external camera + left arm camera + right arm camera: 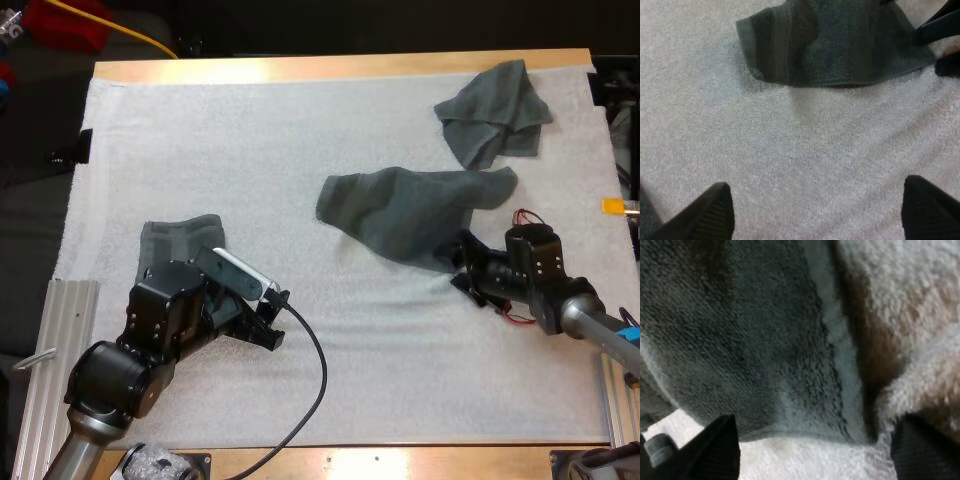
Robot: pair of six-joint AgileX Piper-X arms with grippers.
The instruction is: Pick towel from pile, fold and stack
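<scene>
On my wooden table (340, 67), the white mat (250, 150) bears a folded towel (180, 240), a spread towel (410, 212) and a crumpled towel (495, 112).

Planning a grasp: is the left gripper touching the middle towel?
Apart: left wrist view shows bare mat between left gripper and middle towel.
</scene>
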